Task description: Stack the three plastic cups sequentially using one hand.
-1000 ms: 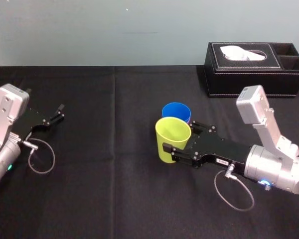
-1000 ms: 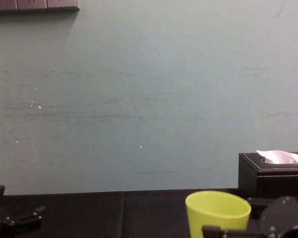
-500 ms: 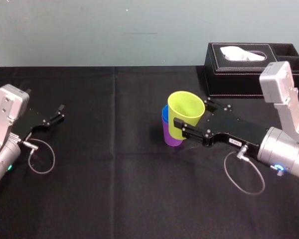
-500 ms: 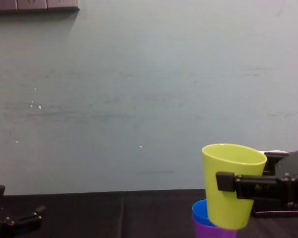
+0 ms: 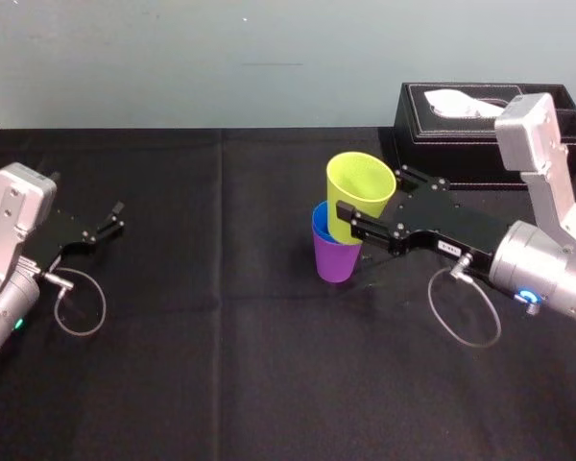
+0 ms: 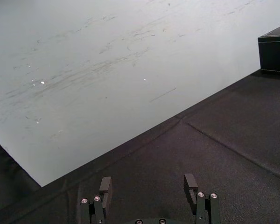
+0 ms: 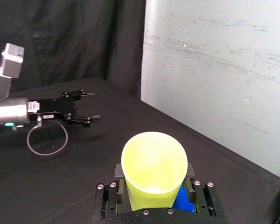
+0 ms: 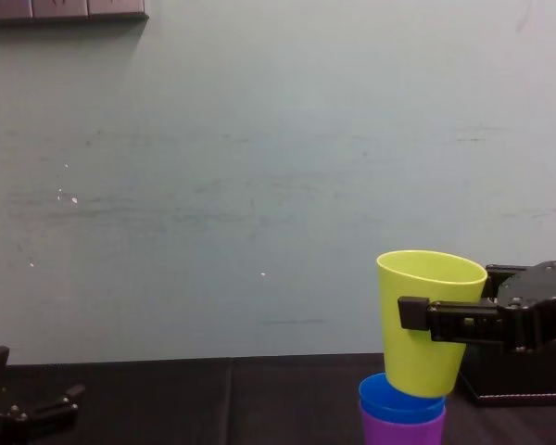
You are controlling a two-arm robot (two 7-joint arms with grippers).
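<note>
A yellow-green cup hangs upright with my right gripper shut on its sides. In the chest view the yellow-green cup has its base right at the rim of the blue cup. That blue cup is nested in the purple cup, which stands mid-table. From the right wrist, the yellow-green cup sits between both fingers, with the blue cup just behind it. My left gripper rests open at the far left, its fingers holding nothing.
A black tissue box stands at the back right, behind my right arm. Cable loops hang by each wrist, one on the left and one on the right. Black cloth covers the table, and a pale wall rises behind it.
My right gripper has lifted the yellow-green cup from lower in the air in front of the stack, up and back over the blue cup. The left arm has not moved.
</note>
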